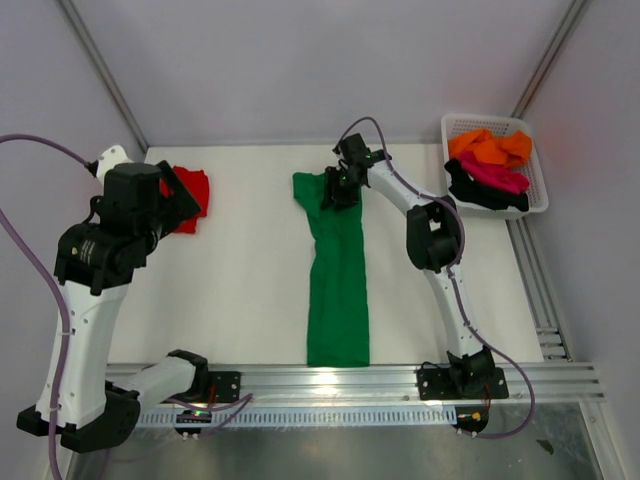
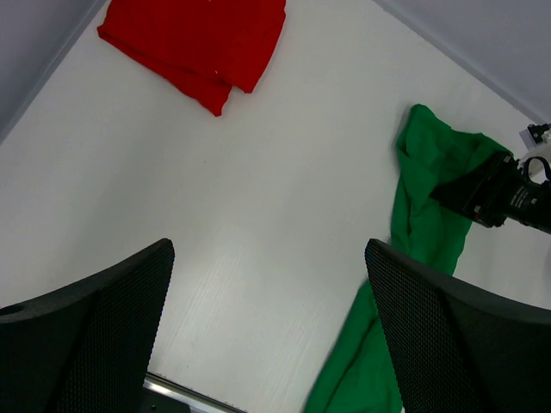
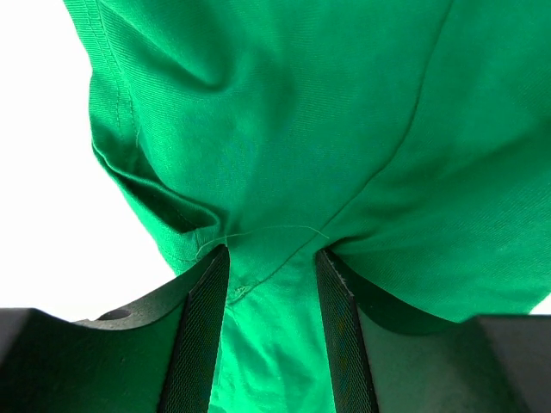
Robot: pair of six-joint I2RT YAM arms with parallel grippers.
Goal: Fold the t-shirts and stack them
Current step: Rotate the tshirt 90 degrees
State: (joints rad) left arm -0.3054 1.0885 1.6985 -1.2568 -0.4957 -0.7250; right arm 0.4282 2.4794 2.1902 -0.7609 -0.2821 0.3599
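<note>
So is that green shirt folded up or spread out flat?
Partly folded. The green shirt lies as a long narrow strip across the table, not yet doubled into a compact bundle like the red shirt.

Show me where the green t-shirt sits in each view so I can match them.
Top external: green t-shirt, a long strip at centre.
Left wrist: the shirt on the right side, running to the bottom edge.
Right wrist: it fills the frame, bunched between the fingers.
Shared landmark: right gripper at the shirt's far end.
</note>
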